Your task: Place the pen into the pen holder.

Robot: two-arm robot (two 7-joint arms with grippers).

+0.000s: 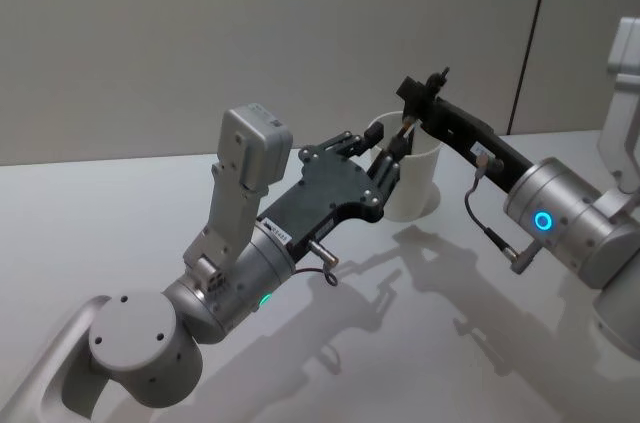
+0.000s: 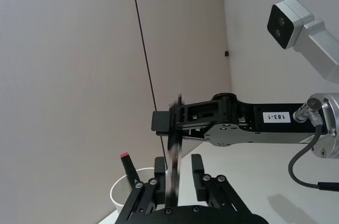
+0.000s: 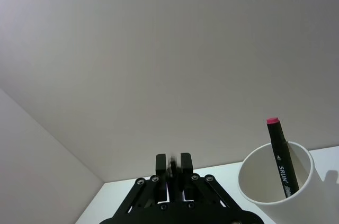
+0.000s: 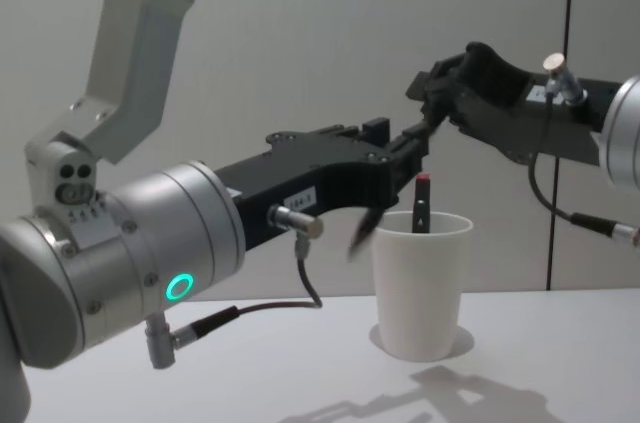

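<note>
L pincer (image 2: pixel 179 161) wide, just beside pen holder (image 4: pixel 420 283) on worktop (image 1: pixel 120 213), dark pen (image 2: pixel 172 176) blurred btwn its fingers, R pincer (image 3: pixel 171 160) narrow on pen's upper end, pen tilted, low end nr holder rim, red-capped marker (image 3: pixel 279 160) standing inside holder

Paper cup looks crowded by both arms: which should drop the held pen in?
Probably right: the right tool grips the pen above the paper cup's rim; the left tool, open, sits lower beside it.

smooth matt white paper pen holder (image 4: pixel 420 283), glossy black plastic pen (image 3: pixel 281 161), table (image 1: pixel 400 368) — smooth, matt grey
</note>
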